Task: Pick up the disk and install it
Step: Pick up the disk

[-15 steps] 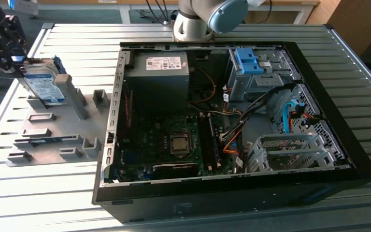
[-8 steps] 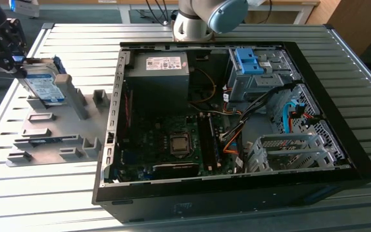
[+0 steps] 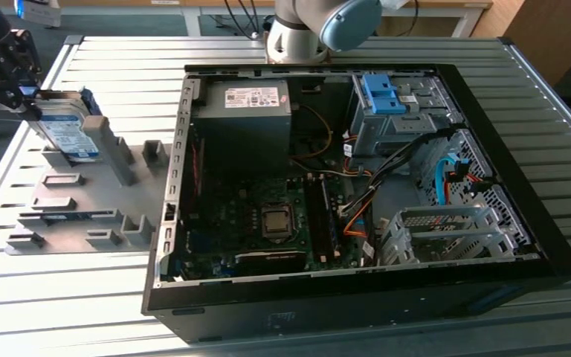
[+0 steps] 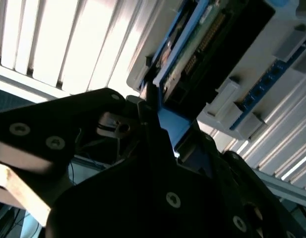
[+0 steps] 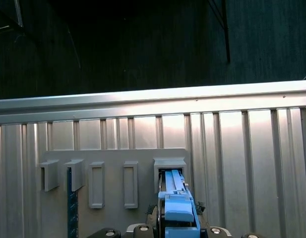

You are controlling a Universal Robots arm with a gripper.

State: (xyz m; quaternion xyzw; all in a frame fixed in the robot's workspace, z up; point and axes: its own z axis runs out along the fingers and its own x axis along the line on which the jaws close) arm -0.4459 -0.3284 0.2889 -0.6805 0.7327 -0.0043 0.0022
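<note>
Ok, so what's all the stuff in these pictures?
disk: one, silver with blue frame, upright at the holder tray, exterior view's left
holder tray: one, grey, on the table beside the case
computer case: one, black, open, mid-table
power supply: one, grey, inside the case
drive caddy: one, blue, inside the case
table: one, silver slats, under everything
robot arm: one, grey and blue, beyond the case
gripper: one, black, shut on the disk

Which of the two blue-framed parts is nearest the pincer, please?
The disk standing in the grey fixture, held in the pincer; the other blue carrier sits inside the computer case.
</note>
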